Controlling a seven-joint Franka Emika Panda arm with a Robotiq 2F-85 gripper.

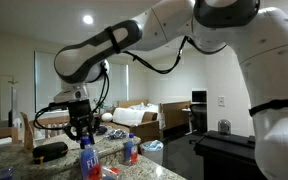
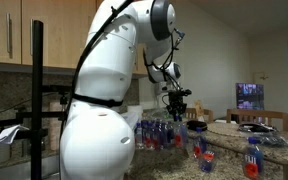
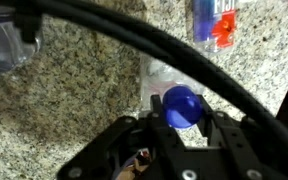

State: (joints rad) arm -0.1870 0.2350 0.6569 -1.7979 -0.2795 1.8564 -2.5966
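Note:
My gripper [image 3: 181, 122] points straight down over a speckled granite counter [image 3: 74, 90]. Its two black fingers sit on either side of the blue cap of an upright clear bottle [image 3: 181, 104] and touch it. In an exterior view the gripper [image 1: 81, 130] is at the top of this bottle [image 1: 88, 160], which has a blue and red label. In the other exterior view the gripper [image 2: 177, 104] hangs over the counter beside a group of similar bottles [image 2: 159, 133]. The bottle's body is mostly hidden under the fingers in the wrist view.
Another bottle [image 3: 214, 20] with a blue and red label lies on the counter beyond the gripper. A clear object [image 3: 4, 45] sits at the far left. More bottles [image 1: 131, 150] [image 2: 252, 158] and a black object [image 1: 51, 151] stand on the counter. A black cable crosses the wrist view.

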